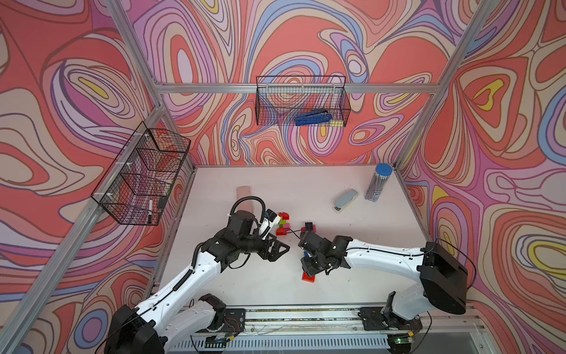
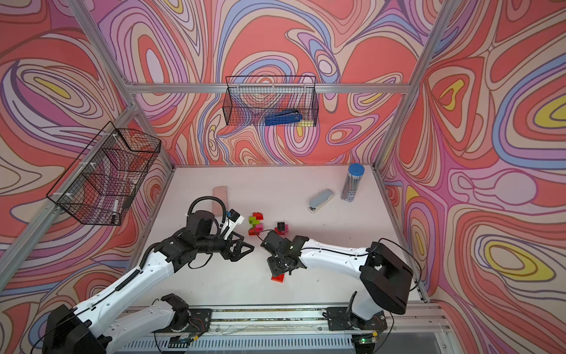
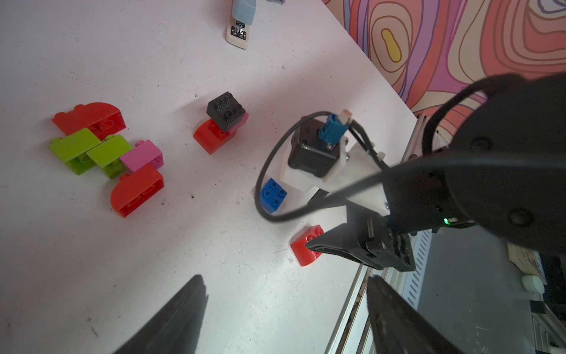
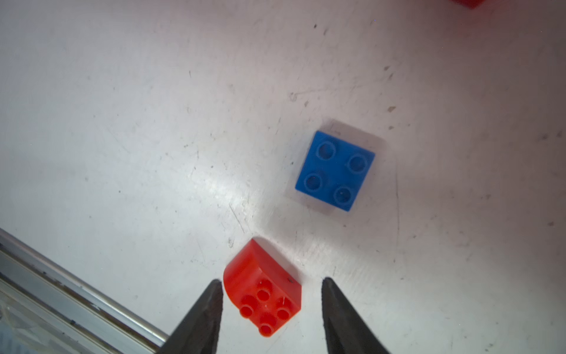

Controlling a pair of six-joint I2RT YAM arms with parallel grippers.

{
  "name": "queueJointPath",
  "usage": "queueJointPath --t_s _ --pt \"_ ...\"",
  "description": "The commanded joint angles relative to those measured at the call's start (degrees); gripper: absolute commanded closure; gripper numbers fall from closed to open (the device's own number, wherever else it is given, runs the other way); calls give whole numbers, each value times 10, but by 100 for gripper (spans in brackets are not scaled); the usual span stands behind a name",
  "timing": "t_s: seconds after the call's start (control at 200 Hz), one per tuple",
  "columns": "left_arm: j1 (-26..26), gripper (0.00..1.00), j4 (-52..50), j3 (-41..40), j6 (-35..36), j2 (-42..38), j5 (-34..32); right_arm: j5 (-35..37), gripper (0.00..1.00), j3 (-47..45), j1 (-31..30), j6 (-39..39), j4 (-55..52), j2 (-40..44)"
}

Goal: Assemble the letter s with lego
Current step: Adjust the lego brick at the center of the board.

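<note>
1. My left gripper (image 3: 288, 318) hangs over the bare white tabletop (image 1: 245, 285), fingers spread wide with nothing between them. Open surface runs from here to the front edge.
2. Just beyond it lies the cluster of lego bricks (image 3: 107, 153), all touching: two red rounded plastic pieces, two lime green sloped ones and one pink block.
3. Right of that, apart, stands a small stack (image 3: 225, 122): one black studded brick on a pink one on a red rounded one.
4. One blue square four-stud brick (image 4: 335, 170) sits alone, bare table around it.
5. My right gripper (image 4: 271, 283) straddles a loose red rounded brick (image 4: 263, 303), fingers narrowly parted. One tip is right at its curved side, the other just clear. The aluminium edge rail (image 4: 76, 291) runs close by.
6. Tally: four red, two lime, two pink, one black, one blue.
</note>
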State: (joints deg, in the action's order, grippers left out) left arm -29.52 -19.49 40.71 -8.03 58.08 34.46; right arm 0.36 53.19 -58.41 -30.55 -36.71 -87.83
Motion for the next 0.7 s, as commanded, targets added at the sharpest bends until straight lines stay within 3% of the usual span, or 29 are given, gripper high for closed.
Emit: queueJointPath --t_s 0.0,0.691 --pt "4 17 -15 -8 -7 -13 -2 -4 45 -10 -14 39 19 3" --pt "4 16 -30 -20 -16 -39 -11 -24 46 -33 -32 94 38 -32"
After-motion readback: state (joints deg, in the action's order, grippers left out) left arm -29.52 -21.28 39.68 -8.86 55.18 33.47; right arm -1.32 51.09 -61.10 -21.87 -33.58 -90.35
